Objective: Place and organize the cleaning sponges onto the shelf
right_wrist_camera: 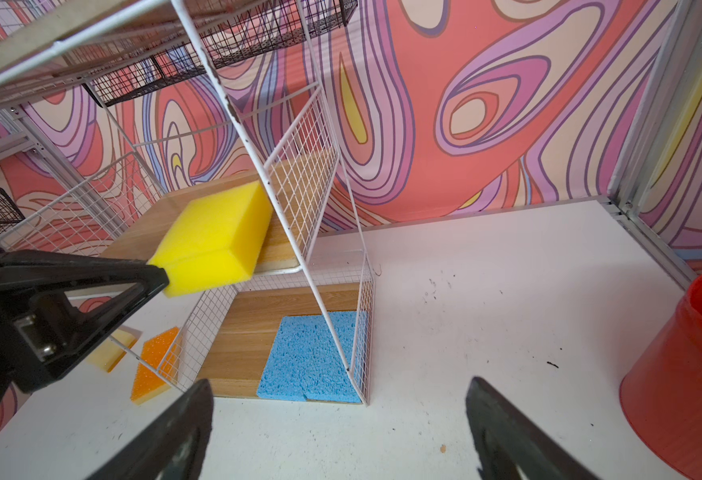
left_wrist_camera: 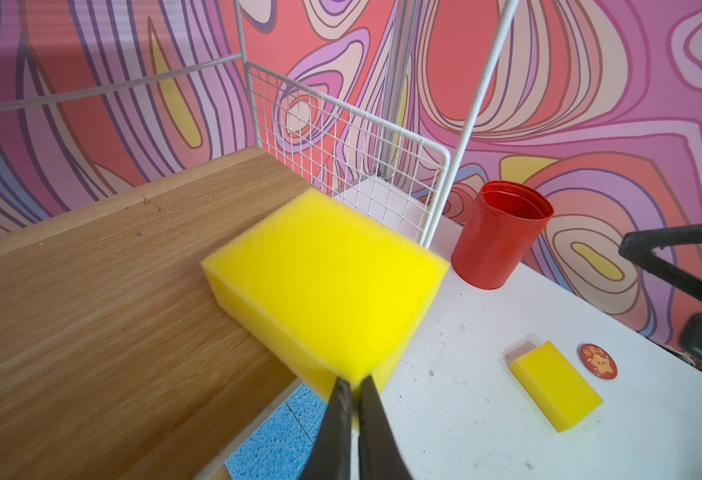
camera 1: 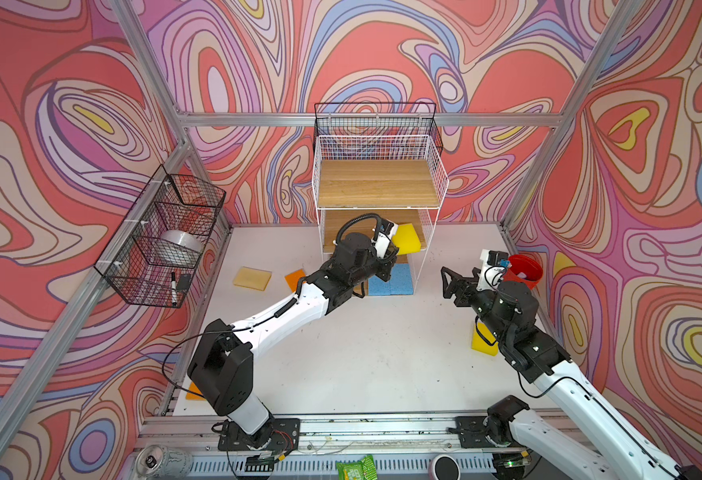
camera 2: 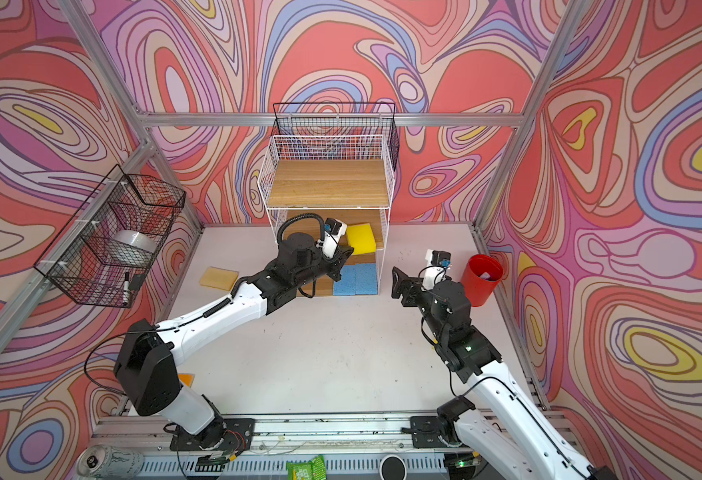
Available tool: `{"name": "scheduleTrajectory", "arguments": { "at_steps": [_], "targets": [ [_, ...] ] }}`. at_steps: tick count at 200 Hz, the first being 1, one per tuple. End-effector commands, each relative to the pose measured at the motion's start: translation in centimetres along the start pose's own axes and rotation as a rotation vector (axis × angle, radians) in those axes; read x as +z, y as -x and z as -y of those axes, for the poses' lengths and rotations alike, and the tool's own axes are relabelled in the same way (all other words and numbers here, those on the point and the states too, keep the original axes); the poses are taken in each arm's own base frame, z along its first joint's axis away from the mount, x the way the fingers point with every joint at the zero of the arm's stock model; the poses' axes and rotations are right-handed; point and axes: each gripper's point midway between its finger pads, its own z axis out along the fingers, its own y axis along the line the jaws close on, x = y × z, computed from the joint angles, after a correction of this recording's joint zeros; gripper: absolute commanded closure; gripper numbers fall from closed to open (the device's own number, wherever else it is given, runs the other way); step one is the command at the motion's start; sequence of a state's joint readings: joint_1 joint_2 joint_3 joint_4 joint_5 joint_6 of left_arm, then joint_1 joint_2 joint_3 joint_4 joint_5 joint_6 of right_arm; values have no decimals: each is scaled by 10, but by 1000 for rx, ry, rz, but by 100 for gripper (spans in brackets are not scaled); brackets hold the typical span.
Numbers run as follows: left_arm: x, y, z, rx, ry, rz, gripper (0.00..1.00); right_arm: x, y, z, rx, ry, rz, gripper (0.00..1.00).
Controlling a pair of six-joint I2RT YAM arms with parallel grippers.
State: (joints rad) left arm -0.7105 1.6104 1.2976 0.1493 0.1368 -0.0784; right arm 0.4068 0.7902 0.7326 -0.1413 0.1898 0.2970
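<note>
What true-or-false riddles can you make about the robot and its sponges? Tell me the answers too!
1. The left tool pinches a yellow sponge by its corner. True.
2. The right tool holds a blue sponge. False: it is open and holds nothing. The two blue sponges lie side by side on the bottom board of the shelf.
3. A second yellow sponge lies on the table. True.
4. The shelf's top board is full of orange sponges. False: no sponge shows on it. An orange sponge lies on the table beside the shelf.
</note>
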Motion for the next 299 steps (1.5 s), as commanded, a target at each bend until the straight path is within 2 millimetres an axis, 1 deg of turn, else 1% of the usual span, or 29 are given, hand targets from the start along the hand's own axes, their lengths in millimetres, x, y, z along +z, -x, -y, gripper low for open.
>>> {"name": "scheduleTrajectory", "arguments": {
  "at_steps": [1,38,73,112,142,198,258,299],
  "targets": [
    [2,11,-2,20,-25,17,92,3,-3,5,-7,-19,2,2],
    [3,12,-3,17,-50,15,92,8,-4,5,-18,-31,-11,2],
    [5,11,-5,14,-62,14,93,9,-10,6,-19,-32,-22,2],
    [2,19,-7,22,-72,26,93,15,-14,5,-18,-27,-38,2],
    [3,21,-12,13,-77,29,93,14,-15,5,-18,-24,-37,2],
    [5,24,-11,28,-100,32,94,15,-16,4,-15,-20,-39,2],
    [15,27,-7,37,-129,22,94,13,-15,5,-16,-22,-36,2],
    [24,22,-10,21,-124,11,94,13,-16,5,-16,-22,-36,2]
  ]
}}
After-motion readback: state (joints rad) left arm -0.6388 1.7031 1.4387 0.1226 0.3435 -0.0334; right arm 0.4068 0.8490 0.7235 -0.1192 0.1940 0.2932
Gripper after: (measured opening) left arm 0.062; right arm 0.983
